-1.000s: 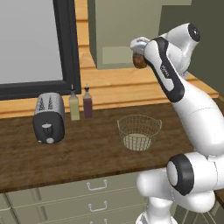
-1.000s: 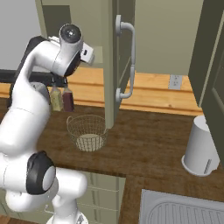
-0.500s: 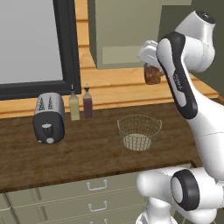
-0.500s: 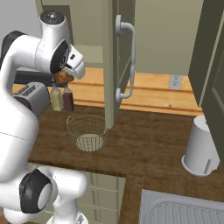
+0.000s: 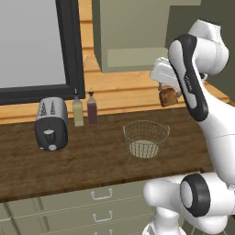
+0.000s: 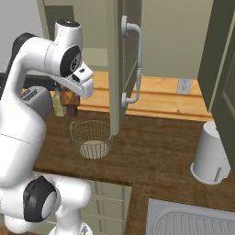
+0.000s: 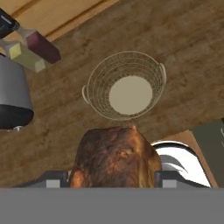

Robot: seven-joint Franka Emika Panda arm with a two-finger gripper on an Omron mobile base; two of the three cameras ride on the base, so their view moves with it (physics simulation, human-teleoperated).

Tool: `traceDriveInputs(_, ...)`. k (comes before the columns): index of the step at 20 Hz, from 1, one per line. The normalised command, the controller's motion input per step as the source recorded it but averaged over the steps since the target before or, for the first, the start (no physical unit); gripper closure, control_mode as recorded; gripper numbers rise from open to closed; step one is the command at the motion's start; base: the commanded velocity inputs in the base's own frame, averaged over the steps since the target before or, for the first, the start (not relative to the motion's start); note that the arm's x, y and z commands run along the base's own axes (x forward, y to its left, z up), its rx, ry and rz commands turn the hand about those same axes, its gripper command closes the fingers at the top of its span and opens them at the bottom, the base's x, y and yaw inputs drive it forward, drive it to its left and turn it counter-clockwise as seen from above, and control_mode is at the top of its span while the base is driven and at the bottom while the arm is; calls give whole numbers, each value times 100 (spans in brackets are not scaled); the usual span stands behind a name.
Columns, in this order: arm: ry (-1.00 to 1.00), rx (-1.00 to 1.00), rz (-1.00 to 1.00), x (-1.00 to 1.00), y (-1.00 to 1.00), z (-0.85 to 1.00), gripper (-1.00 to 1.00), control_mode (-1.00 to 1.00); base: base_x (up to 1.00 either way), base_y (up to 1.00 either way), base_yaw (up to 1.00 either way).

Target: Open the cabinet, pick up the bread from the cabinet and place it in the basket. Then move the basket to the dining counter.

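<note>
We see the pincer [image 5: 168,94] high above the worktop [image 5: 101,160], and it is closed on the bread [image 5: 168,97], a small dark brown loaf. In the left base view the bread hangs under the white hand, up and to the right of the basket [image 5: 146,138], well apart from it. In the right base view the bread [image 6: 69,97] shows just under the hand, above the basket [image 6: 92,138] and a little to the left of it. In the hand view the bread [image 7: 115,157] sits between the two finger tips at the bottom, and the basket [image 7: 124,85] lies beyond it on the dark wood, with its beige disc base open to the camera and nothing inside.

The cabinet door [image 6: 123,64] stands open, edge-on to the right base camera, with its curved silver handle [image 6: 135,64] on the right side. The basket stands on the worktop near the lower end of this door.

To the left of the basket we see a toaster [image 5: 50,123], then a pale yellow bottle [image 5: 78,110] and a dark bottle [image 5: 92,109] just beside each other against the wooden back wall. At the far right of the worktop a white container [image 6: 210,153] stands, and a sink [image 6: 188,219] shows below it.
</note>
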Motion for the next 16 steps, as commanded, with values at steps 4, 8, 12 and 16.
traceDriveInputs(4,7,-9,0,0,-6,-97,100,-100,0,0,0)
traceDriveInputs(8,0,-12,0,1,0,-100,100,-100,0,0,0)
traceDriveInputs(12,0,-1,1,35,-1,-59,100,-100,0,0,0)
traceDriveInputs(16,0,0,3,61,-5,-49,100,-100,0,0,0)
